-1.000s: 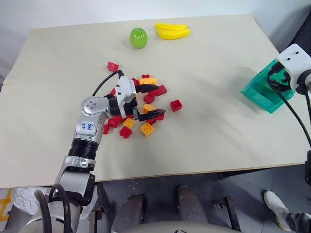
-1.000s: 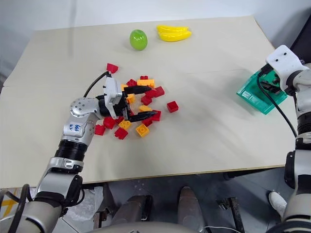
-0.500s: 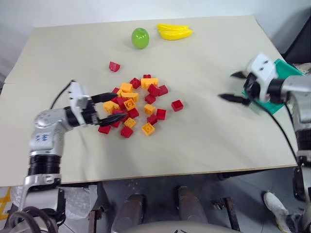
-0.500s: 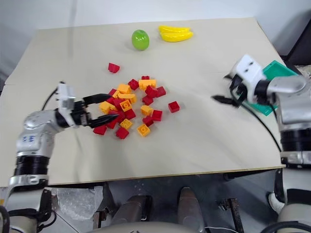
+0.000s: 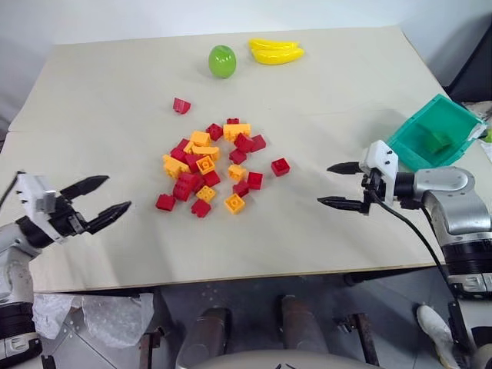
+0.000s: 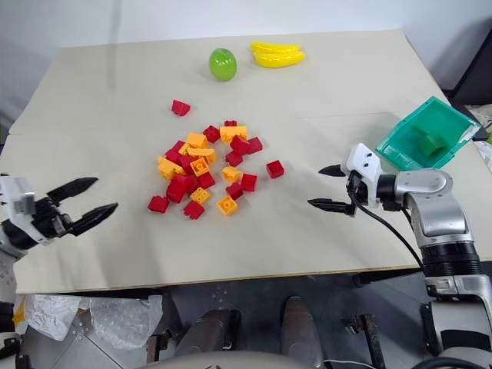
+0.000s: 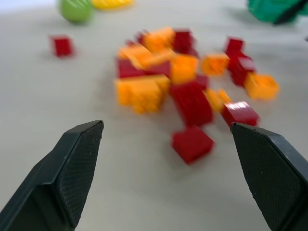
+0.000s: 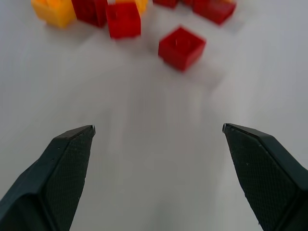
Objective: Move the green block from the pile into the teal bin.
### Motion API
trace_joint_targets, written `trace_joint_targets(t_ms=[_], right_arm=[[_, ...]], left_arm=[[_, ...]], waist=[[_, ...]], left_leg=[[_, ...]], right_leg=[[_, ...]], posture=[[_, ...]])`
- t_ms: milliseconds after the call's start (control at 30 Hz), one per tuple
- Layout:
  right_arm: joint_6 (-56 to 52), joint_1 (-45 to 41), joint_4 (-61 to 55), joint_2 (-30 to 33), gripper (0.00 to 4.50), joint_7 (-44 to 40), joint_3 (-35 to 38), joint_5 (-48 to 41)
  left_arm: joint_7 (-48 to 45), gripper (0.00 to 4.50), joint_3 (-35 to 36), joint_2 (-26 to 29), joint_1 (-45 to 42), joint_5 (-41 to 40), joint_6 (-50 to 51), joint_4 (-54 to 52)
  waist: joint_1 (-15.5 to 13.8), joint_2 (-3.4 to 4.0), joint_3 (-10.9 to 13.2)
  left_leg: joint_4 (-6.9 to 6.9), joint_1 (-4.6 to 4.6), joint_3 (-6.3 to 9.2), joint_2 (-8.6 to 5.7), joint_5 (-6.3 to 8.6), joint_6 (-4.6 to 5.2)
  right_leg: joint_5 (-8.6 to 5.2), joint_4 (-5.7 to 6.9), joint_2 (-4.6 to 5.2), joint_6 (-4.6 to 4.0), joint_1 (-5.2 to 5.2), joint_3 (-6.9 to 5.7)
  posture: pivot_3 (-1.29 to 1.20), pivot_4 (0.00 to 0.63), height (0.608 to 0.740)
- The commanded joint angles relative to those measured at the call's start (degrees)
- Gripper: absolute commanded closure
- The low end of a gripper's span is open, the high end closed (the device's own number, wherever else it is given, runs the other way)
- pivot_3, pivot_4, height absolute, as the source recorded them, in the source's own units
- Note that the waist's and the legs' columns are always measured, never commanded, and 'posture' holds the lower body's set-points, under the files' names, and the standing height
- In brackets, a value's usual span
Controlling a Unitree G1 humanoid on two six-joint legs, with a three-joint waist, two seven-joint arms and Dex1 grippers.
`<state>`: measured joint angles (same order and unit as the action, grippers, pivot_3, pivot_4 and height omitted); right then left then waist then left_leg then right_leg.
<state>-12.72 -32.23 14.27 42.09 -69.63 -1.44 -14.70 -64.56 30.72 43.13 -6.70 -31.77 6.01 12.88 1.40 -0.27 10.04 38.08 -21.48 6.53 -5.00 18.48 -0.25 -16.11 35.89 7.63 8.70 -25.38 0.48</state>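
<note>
The green block [image 5: 440, 141] lies inside the teal bin [image 5: 407, 146] at the table's right edge. In the middle of the table lies the pile [image 5: 211, 169] of red and orange bricks, also seen ahead in the left wrist view [image 7: 183, 82]. My left gripper [image 5: 115, 194] hovers open and empty at the table's left edge, well left of the pile. Between the bin and the pile, my right gripper [image 5: 326, 184] is open and empty, pointing toward the pile. A red brick [image 8: 182, 46] lies ahead of its fingers.
A green apple [image 5: 221, 60] and yellow bananas [image 5: 275, 50] sit at the table's far edge. One red brick [image 5: 181, 105] lies apart, beyond the pile. The bin stands close to the table's right edge.
My left gripper drew back from the pile to the table's left edge. My right gripper came away from over the bin, leftward and down, uncovering the green block inside.
</note>
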Motion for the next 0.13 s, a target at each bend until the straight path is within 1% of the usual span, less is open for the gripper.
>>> trace_joint_targets(t_ms=[33, 133], right_arm=[[1.12, -0.39, -0.48, -1.06, 0.04, 1.76, 2.12, -1.28], [0.99, 0.57, -1.38, -1.94, 0.04, 3.27, 2.72, -1.72]], left_arm=[[2.24, 0.0, 1.96, 0.23, 1.63, -2.13, 1.99, -4.5], [1.94, 0.0, 0.01, 1.34, 4.59, 1.58, 0.16, -5.13]], waist=[[-0.06, 0.0, 0.0], [0.0, 0.0, 0.0]], left_leg=[[-0.02, 0.0, 0.01, 0.0, 0.0, 0.0], [-0.04, 0.0, -0.01, 0.0, 0.01, 0.01]], right_leg=[[0.0, 0.0, 0.0, 0.0, 0.0, 0.0], [0.0, -0.02, 0.0, 0.0, -0.01, 0.01]], posture=[[0.0, 0.15, 0.74], [0.0, 0.15, 0.74]])
